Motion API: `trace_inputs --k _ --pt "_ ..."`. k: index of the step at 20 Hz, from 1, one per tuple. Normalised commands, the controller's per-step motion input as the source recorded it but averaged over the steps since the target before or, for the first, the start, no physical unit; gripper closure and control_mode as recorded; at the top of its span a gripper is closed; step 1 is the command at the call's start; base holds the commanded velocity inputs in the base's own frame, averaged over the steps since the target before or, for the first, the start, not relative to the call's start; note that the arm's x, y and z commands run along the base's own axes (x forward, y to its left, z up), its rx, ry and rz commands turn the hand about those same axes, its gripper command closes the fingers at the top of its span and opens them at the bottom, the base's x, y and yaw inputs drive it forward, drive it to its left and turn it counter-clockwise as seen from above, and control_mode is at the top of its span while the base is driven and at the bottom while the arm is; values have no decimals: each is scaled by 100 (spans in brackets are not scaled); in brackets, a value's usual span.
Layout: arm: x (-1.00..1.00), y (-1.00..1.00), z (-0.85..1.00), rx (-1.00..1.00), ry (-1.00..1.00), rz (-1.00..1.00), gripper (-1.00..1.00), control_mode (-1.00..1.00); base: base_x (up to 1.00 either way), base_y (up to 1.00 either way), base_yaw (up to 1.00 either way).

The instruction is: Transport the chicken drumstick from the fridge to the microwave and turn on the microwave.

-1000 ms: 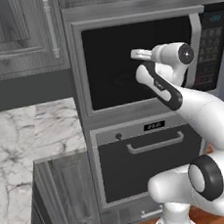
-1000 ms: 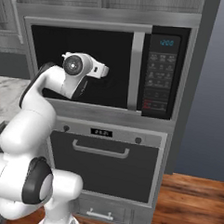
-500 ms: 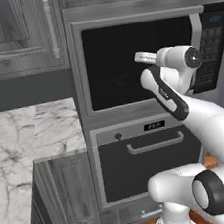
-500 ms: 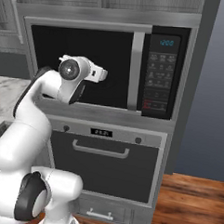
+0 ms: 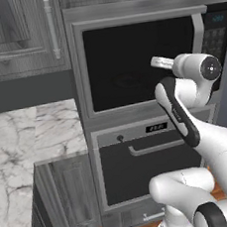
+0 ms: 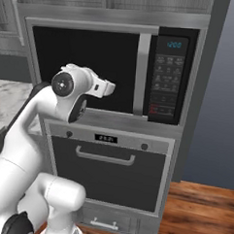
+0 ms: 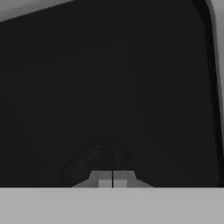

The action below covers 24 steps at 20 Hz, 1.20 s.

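In front of the gripper (image 7: 113, 180), whose fingers are pressed together, the microwave (image 6: 116, 70) stands closed, its curved handle (image 6: 142, 74) upright at two o'clock.

arm (image 5: 178, 113) – raised, elbow bent | wrist – level, pointing forward | gripper (image 7: 113, 180) – jaws pressed together, nothing between

Marble counter (image 5: 24, 145) spreads white and grey-veined at the left, its surface bare where it shows, sitting on a grey cabinet base (image 5: 70, 195). Beside it the grey cabinet column (image 6: 185, 142) carries the built-in microwave (image 6: 87, 69) above and the oven (image 6: 111, 172) below. Wood floor (image 6: 201, 211) runs under everything, brown planks.
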Motion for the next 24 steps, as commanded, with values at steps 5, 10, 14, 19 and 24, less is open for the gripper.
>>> trace_inputs --k 5,10,14,19,24 --pt "-13 -50 0 6 0 -13 100 -100 0 0 0" --pt "-6 -42 0 14 0 -11 100 -100 0 0 0" --pt "-29 -37 0 14 -1 -4 100 -100 0 0 0" --pt "-56 -25 0 13 -4 0 100 -100 0 0 0" --pt "-40 -31 0 19 -1 0 100 -100 0 0 0"
